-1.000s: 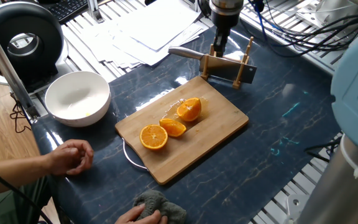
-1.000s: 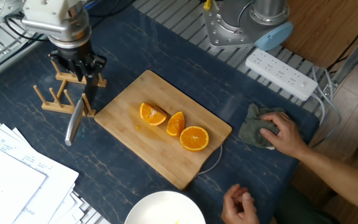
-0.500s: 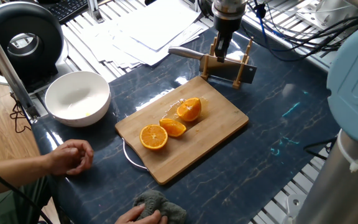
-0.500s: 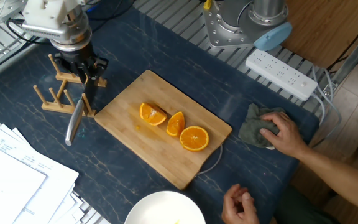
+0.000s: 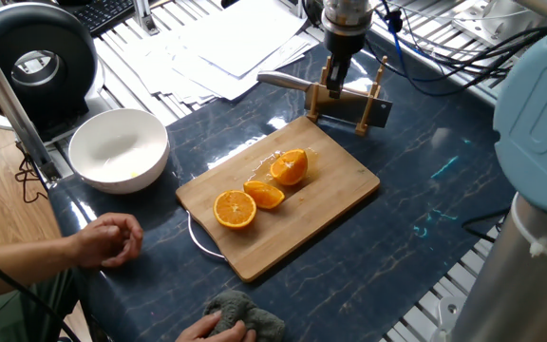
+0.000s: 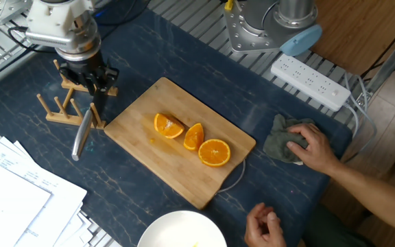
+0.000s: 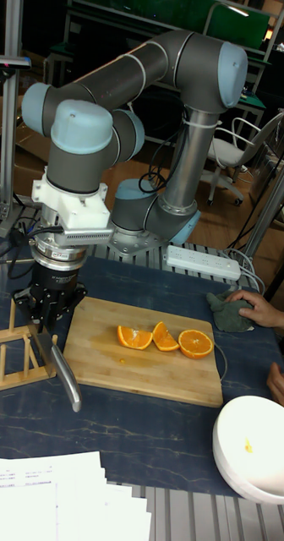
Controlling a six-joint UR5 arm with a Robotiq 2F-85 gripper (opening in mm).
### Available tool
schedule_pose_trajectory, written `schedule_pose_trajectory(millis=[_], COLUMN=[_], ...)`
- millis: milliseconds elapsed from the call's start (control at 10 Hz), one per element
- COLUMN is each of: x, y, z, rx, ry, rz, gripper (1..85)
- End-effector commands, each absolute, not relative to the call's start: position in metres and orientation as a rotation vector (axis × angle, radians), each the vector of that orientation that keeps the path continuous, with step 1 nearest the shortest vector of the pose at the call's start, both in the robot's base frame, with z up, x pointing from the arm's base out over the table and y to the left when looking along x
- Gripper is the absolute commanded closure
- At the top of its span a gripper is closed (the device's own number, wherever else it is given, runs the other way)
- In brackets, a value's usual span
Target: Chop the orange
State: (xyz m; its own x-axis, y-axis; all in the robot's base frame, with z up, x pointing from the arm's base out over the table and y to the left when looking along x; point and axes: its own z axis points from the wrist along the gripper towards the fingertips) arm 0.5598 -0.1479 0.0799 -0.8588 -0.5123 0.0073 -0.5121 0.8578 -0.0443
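The orange (image 5: 290,166) is a chunky domed piece, lying on the bamboo cutting board (image 5: 335,195) at its far end. It also shows as the orange (image 6: 168,125) and the orange (image 7: 134,337). Beside it lie a slim wedge (image 5: 265,195) and a round half (image 5: 235,209). A knife (image 6: 82,134) rests across a wooden rack (image 6: 55,110) beyond the board. My gripper (image 5: 336,78) hangs just over the knife's blade, seen too as the gripper (image 6: 93,84) and the gripper (image 7: 51,317). Its fingers look open and hold nothing.
A white bowl (image 5: 119,149) stands left of the board. A person's hands (image 5: 107,239) rest at the near edge, one on a grey cloth (image 6: 283,140). Papers (image 5: 226,43), a power strip (image 6: 310,75) and cables ring the table.
My gripper has drifted slightly downward, toward the knife. The knife, fruit pieces and hands have stayed put.
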Motion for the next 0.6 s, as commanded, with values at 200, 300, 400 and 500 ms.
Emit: schedule_pose_trajectory(millis=[200,300,400,500], x=[0.5646,0.5641,0.5645,0.5647], y=[-0.1446,-0.1452,-0.1450,-0.1455], z=[0.0714,0.0711,0.0704,0.0691], rx=[-0.834,-0.829,-0.824,-0.821], ry=[3.006,3.007,3.005,3.004], rz=[-0.037,-0.037,-0.034,-0.035], gripper=[62.0,64.0,66.0,66.7])
